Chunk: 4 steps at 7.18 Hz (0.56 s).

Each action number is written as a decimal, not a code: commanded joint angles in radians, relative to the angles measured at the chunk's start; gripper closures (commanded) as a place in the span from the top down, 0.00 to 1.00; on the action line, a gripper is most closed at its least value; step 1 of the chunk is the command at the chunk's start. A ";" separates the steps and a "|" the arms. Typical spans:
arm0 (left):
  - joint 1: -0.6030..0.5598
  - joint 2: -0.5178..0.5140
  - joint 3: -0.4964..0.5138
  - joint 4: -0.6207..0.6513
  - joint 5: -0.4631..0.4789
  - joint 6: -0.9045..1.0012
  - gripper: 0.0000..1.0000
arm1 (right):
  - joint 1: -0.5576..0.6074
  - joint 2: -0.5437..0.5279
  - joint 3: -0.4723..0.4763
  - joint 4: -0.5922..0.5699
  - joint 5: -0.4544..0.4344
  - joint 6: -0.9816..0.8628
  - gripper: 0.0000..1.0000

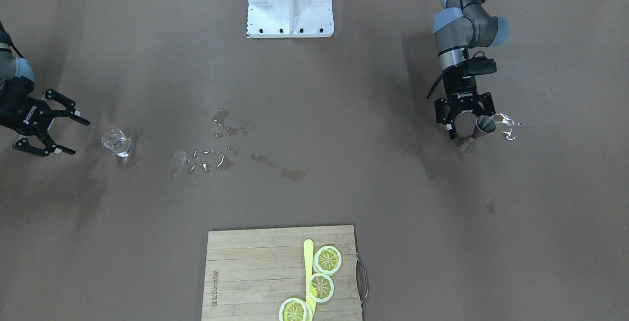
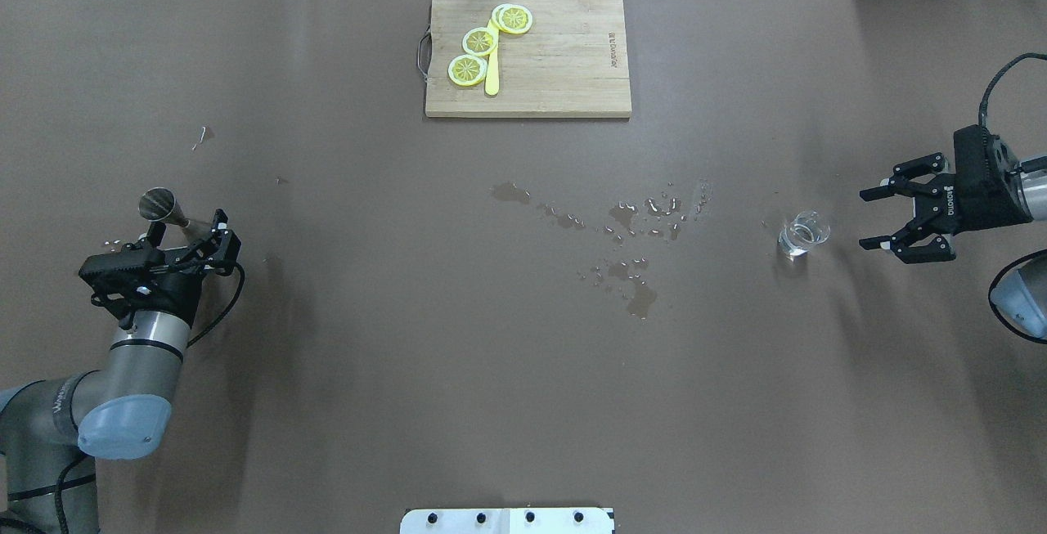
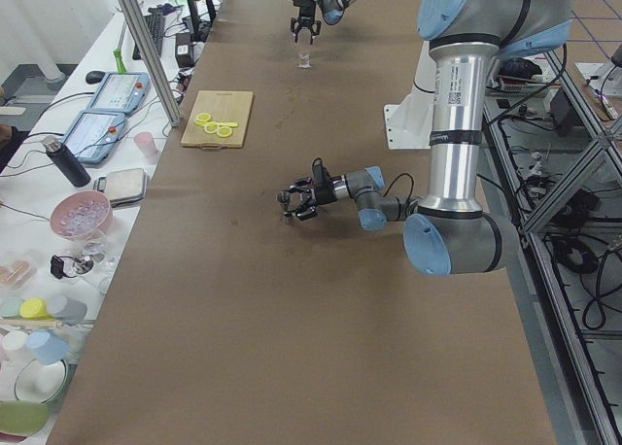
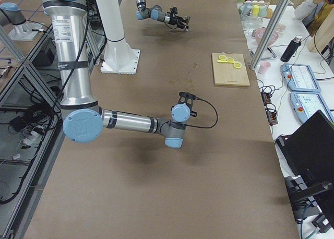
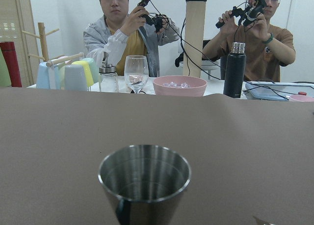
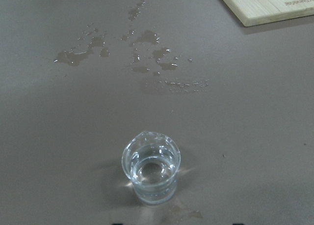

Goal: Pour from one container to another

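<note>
Working on the grasp stage of the pour, with nothing lifted and both containers standing on the table (image 2: 327, 395). Hovering the left gripper (image 1: 466, 128) low by the steel measuring cup (image 1: 484, 125), far out to the left of the cutting board (image 2: 564, 68) and nearer the robot than it. Showing its jaws spread, the cup's lower half right at the fingertips, though not showing clearly whether touching. Looking into that cup from the left wrist view and finding it apparently dry.

Pointing the right gripper (image 2: 867, 219) at the small glass of water (image 2: 803, 233), off to the board's right and likewise nearer the robot, jaws wide apart and a clear gap left to the glass. Noting spilled drops (image 2: 630, 231) on the robot's side of the board.

Judging the glass the likely source, being the one with liquid in it. Calling next for a close around one container, a level lift and a carry across to the other — slowly, given the narrow steel mouth.
</note>
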 commanded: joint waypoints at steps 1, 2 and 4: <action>-0.001 0.007 0.009 -0.005 0.014 -0.001 0.88 | -0.007 0.029 -0.094 0.157 0.000 0.084 0.80; 0.000 0.006 0.015 -0.005 0.020 0.001 0.72 | -0.009 0.052 -0.139 0.186 0.000 0.088 0.80; 0.000 0.003 0.025 -0.005 0.020 0.001 0.32 | -0.024 0.101 -0.217 0.243 -0.012 0.086 0.80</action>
